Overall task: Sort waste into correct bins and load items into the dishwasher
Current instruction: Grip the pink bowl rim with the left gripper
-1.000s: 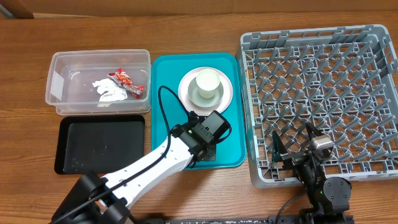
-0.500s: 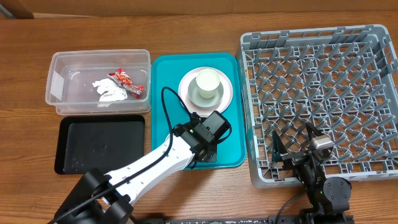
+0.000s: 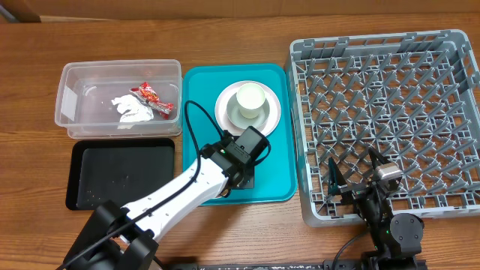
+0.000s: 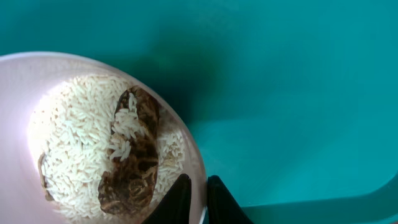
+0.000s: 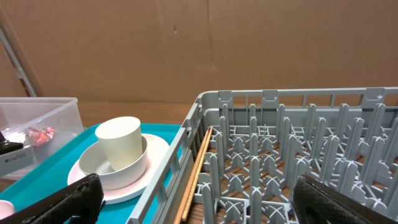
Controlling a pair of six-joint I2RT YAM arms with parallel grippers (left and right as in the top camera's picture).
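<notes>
Left pincer (image 4: 198,182) pinched shut on rim of pink bowl (image 4: 37,74), rice (image 4: 68,118) inside, on teal tray (image 4: 298,93); grip likely for tipping waste into bin. Right pincer (image 3: 352,176) gapes idle at rack (image 3: 390,90).

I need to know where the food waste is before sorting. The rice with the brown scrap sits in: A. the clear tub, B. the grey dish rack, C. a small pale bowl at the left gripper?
C: the left wrist view shows rice and a brown scrap in the small pale bowl, its rim pinched by the left gripper.
</notes>
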